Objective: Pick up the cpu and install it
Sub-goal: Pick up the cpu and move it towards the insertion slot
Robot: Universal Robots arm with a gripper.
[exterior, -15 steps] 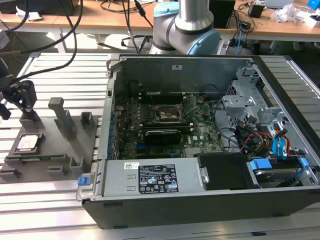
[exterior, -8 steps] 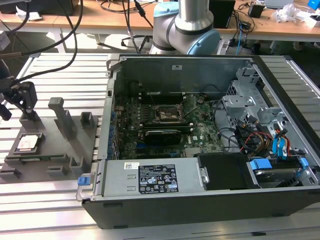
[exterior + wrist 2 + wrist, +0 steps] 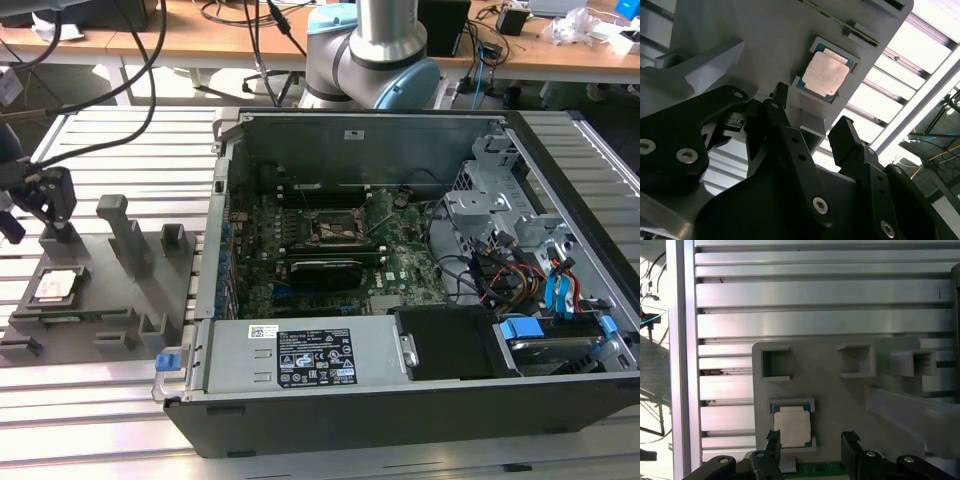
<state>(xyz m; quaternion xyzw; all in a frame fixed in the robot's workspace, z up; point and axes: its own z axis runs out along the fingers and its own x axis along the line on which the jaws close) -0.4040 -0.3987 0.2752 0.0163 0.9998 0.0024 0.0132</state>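
Note:
The cpu (image 3: 58, 287) is a small square chip with a silvery top plate. It lies flat in a recess of the grey holder plate (image 3: 110, 300), at the exterior view's left. Both wrist views show the cpu (image 3: 826, 76) (image 3: 792, 426) seated in that recess. My gripper (image 3: 55, 232) hangs above the holder, a little behind the chip. Its black fingers (image 3: 773, 438) stand apart with nothing between them, so the gripper (image 3: 811, 438) (image 3: 810, 117) is open. It is near the chip without touching it.
An open computer case (image 3: 400, 400) lies on the slatted aluminium table (image 3: 100, 420). Its motherboard socket (image 3: 335, 230) sits mid-board, beside a long black card (image 3: 325, 268) and cable bundles (image 3: 500, 270). Upright grey posts (image 3: 125, 235) rise from the holder plate.

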